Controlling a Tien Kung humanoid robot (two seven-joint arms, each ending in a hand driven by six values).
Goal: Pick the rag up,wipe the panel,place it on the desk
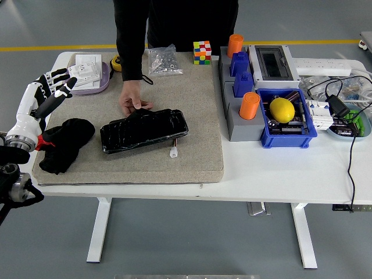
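At far left, the left hand (45, 93) hovers with fingers spread, holding nothing. Just right lies the black rag (65, 143). A person's hand (132, 103) touches the panel (144, 130).

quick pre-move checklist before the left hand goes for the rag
1. Rag reachable: ok, it lies free on the left part of the grey mat, nothing on top of it.
2. Left hand empty and ready: ok, fingers spread, holding nothing, above and left of the rag.
3. Rag gripped: not ok, the hand is apart from it.
4. Panel steadied: ok, the person's hand rests on its far edge.
5. Wiping path clear of people: not ok, that hand sits at the panel's top edge.
6. Right hand position: cannot tell, it is out of view.
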